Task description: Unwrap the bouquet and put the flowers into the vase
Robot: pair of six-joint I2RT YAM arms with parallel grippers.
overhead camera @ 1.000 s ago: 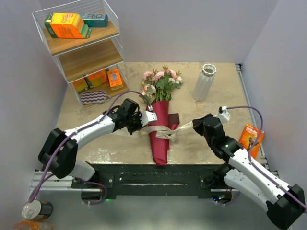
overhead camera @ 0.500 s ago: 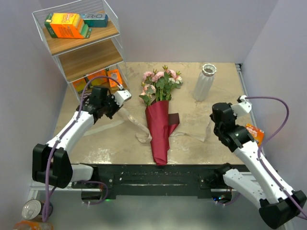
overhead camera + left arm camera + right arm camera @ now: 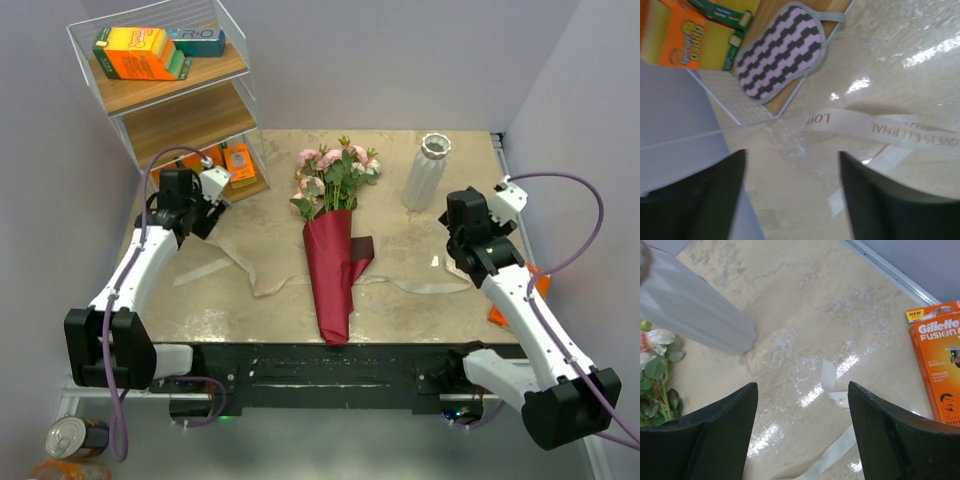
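The bouquet (image 3: 333, 272) lies in the middle of the table, its dark maroon paper cone still round the stems. The flowers (image 3: 335, 172), pink and cream, point to the far side. The cream ribbon (image 3: 262, 280) is untied and lies flat on both sides of the cone. The whitish vase (image 3: 427, 170) stands upright at the far right. My left gripper (image 3: 197, 224) hangs open beside the shelf, above the printed ribbon end (image 3: 875, 128). My right gripper (image 3: 461, 256) is open just right of the vase (image 3: 695, 310), over the other ribbon end (image 3: 832, 385). Neither holds anything.
A wire and wood shelf (image 3: 185, 120) stands at the far left with boxes and a striped pad (image 3: 782, 50) on its lowest board. An orange razor box (image 3: 940, 357) lies near the table's right edge, beside my right arm.
Both grippers pulled the ribbon ends apart, moving outward, then opened and let them go. The bow is undone and the ribbon now lies loose on the table.
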